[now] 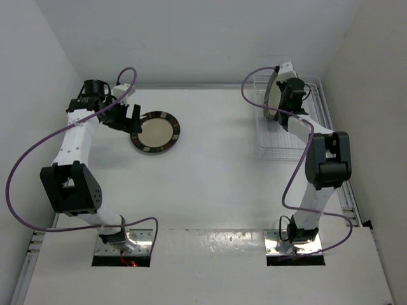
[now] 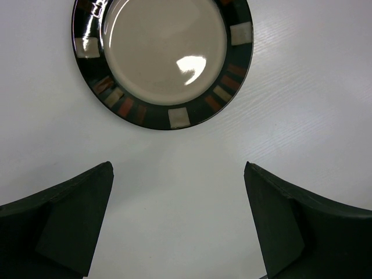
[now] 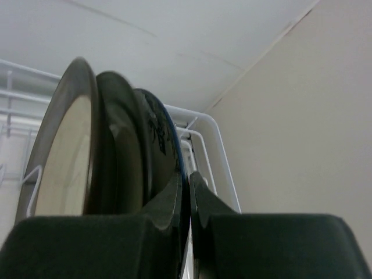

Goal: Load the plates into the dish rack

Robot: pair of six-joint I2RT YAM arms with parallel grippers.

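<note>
Clenching the blue floral plate (image 3: 158,136) upright in the dish rack (image 3: 220,152) is the right tool (image 3: 187,181); left tool (image 2: 178,174) gapes near the striped plate (image 2: 163,55).

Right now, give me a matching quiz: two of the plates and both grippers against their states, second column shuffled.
1. round dark plate with pale-striped rim
2. round blue floral-rimmed plate
3. left gripper
4. right gripper

a. shut on a plate's rim
b. lying flat on the white table
c. open, holding nothing
d. on edge beside two dark-rimmed plates

Pairs: 1-b, 2-d, 3-c, 4-a
</note>
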